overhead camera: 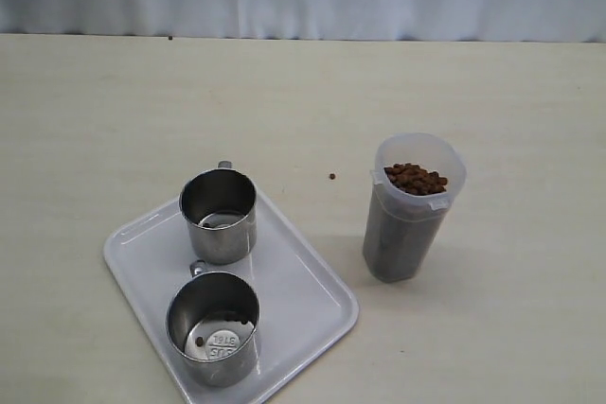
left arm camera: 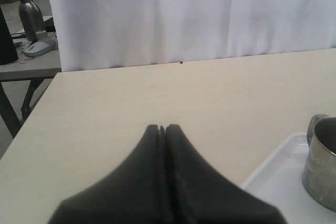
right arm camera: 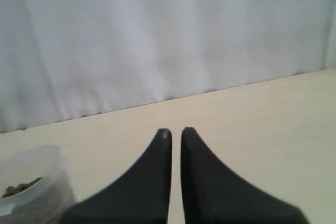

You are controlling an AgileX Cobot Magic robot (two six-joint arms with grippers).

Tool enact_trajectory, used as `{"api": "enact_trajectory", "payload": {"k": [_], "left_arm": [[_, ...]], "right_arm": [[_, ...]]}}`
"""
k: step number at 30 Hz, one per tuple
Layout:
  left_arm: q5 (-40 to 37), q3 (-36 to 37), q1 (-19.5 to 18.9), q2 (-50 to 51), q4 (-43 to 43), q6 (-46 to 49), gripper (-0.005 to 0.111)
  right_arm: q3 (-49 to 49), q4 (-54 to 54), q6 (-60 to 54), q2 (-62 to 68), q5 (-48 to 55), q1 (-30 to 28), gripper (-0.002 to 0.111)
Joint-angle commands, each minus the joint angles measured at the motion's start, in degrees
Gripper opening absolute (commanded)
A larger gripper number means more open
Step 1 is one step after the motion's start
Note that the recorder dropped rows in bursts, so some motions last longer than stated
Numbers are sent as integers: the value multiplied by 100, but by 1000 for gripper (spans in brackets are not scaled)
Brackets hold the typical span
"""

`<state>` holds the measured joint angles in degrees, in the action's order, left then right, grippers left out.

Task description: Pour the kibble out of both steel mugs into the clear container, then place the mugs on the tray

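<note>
When I look from my left side across to my right, I start with my left gripper (left arm camera: 161, 127). Its two fingers are pressed tight together and it holds nothing. It hangs over the bare table (left arm camera: 131, 93), near the tray (left arm camera: 278, 177).

Next comes the white tray itself. Both steel mugs stand upright on it, a little apart. The far mug (overhead camera: 218, 215) has a few pellets at the bottom. The near mug (overhead camera: 213, 326) has a few pellets (overhead camera: 200, 341) at the bottom. So I think the job is almost all done.

I guess the mugs are hard and light. Shiny steel can slip, so to lift one I would pinch its rim wall or the little loop handle.

Further right, one loose pellet (overhead camera: 332, 176) lies on the table, between the tray and the clear container (overhead camera: 407, 224). It is tiny and round, so it may roll.

The clear container stands upright, well apart from the tray. The kibble (overhead camera: 415, 178) fills it nearly to the top. I think it is heavy and its plastic bends, so I would hold it low and gently.

Last is my right gripper (right arm camera: 176, 132). Its fingers are closed, with only a thin slit between the tips, and it holds nothing.
</note>
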<state>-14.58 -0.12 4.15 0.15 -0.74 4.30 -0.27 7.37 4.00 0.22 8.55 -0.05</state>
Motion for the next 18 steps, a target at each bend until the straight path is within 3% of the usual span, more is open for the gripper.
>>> {"api": "enact_trajectory", "payload": {"k": [1, 4, 14, 18], "left_arm": [[77, 12, -9, -15, -10, 3, 0], [77, 12, -9, -15, -10, 3, 0], [77, 12, -9, -15, -10, 3, 0], [77, 12, -9, -15, -10, 3, 0]], "right_arm": [[27, -4, -62, -22, 70, -1054, 5], [27, -4, -62, -22, 70, -1390, 5], [27, -564, -62, -22, 70, -1377, 5], [27, -1206, -62, -22, 81, -1028, 5]]}}
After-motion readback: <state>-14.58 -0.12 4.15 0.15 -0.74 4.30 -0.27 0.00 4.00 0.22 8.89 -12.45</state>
